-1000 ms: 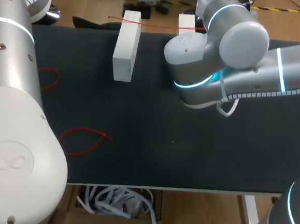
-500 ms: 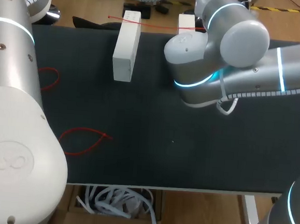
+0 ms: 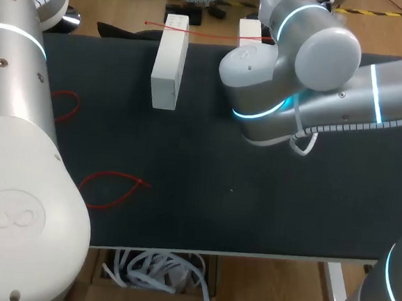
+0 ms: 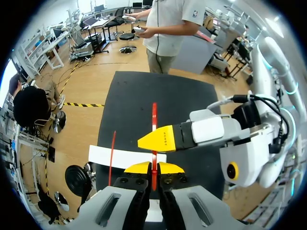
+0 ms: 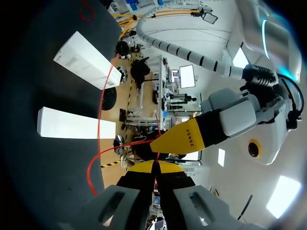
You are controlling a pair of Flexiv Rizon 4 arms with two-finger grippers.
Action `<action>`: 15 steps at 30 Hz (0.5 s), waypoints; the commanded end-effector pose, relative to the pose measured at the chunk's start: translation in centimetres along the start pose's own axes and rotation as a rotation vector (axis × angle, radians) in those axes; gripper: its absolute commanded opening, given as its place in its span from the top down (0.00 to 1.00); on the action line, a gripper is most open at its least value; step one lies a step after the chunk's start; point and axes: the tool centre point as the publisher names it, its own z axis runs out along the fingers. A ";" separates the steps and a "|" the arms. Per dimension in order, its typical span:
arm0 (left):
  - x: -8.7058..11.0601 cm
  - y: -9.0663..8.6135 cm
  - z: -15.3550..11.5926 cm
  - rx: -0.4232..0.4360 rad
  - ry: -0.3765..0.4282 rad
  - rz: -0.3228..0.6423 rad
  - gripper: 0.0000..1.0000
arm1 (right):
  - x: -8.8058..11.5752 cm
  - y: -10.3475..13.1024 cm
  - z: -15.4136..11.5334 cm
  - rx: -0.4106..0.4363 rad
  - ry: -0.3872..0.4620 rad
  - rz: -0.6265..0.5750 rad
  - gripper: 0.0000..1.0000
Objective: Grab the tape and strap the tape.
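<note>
While the red tape (image 3: 213,34) stretches across 2 white blocks (image 3: 170,61) at the worktop's (image 3: 253,196) far edge, the left fingers (image 4: 138,167) pinch it, nearly closed, and the right fingers (image 5: 169,167) clamp it just beside them. The right arm (image 3: 291,67) hides both from above. 2 loose red straps (image 3: 111,185) lie near the left arm.

A short line of small dark lettering runs along the crossing yellow fingertip (image 4: 163,139) in the left wrist view, and along its counterpart (image 5: 184,136) in the right wrist view (a maker's mark, by its look). Faint grey print on the white block (image 5: 79,55) cannot be read.
</note>
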 end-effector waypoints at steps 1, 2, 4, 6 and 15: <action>-0.1 -0.1 -0.1 -0.005 0.003 -0.001 1.00 | -0.2 0.2 -0.1 -0.002 0.012 -0.003 1.00; -0.1 -0.1 -0.1 -0.005 0.003 -0.001 1.00 | -0.2 0.3 -0.1 -0.002 0.012 -0.003 1.00; -0.1 -0.1 -0.1 -0.005 0.003 -0.001 1.00 | -0.2 0.4 -0.1 -0.006 0.013 -0.003 1.00; -0.1 -0.1 -0.1 -0.005 0.003 -0.001 1.00 | -0.2 0.5 -0.1 -0.008 0.014 -0.002 1.00; -0.1 -0.1 -0.1 -0.005 0.003 -0.001 1.00 | -0.2 0.7 0.0 -0.014 0.014 -0.002 1.00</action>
